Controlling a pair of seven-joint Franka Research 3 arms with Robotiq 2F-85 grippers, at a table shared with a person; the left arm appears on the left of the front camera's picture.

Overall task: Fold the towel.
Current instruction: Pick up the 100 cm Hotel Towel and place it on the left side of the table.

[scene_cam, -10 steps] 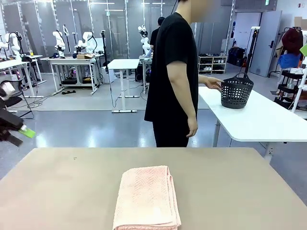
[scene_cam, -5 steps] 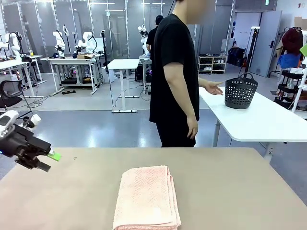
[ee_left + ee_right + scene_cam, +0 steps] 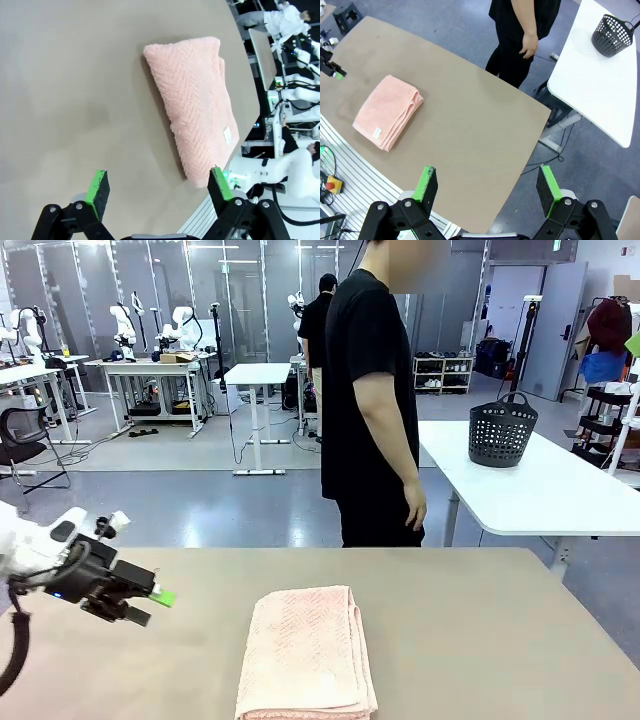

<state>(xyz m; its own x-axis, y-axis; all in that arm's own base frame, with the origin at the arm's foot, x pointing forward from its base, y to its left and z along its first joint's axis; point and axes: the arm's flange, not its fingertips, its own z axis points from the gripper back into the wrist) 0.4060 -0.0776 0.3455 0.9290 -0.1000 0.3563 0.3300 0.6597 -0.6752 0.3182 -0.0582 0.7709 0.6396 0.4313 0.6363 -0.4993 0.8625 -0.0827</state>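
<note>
The towel (image 3: 307,652) lies folded into a thick oblong on the brown table (image 3: 480,640), near the robot's edge and about midway across; its long side runs away from the robot, and layered edges show along its right side; from the left wrist camera the herringbone weave is plain, and a small white tag (image 3: 227,135) sits near one corner; the high right wrist view shows the same tag at the end of the towel nearest the robot's side.

The left gripper (image 3: 150,602) hangs over the left part of the table, well apart from the towel, pointing towards it; its jaws stand wide with nothing between them, the green pads (image 3: 97,186) far apart in its own camera; the towel lies beyond them, untouched.

The right gripper (image 3: 486,187) is up high, looking down on the whole tabletop; its jaws are likewise spread wide and hold nothing.

A person (image 3: 372,400) in a black shirt and dark trousers stands at the far side of the table, arms hanging, one hand (image 3: 413,508) loose by the thigh; to the person's side a black perforated basket (image 3: 503,430) with a handle stands on a white table (image 3: 560,490), apart from the person's hands.
</note>
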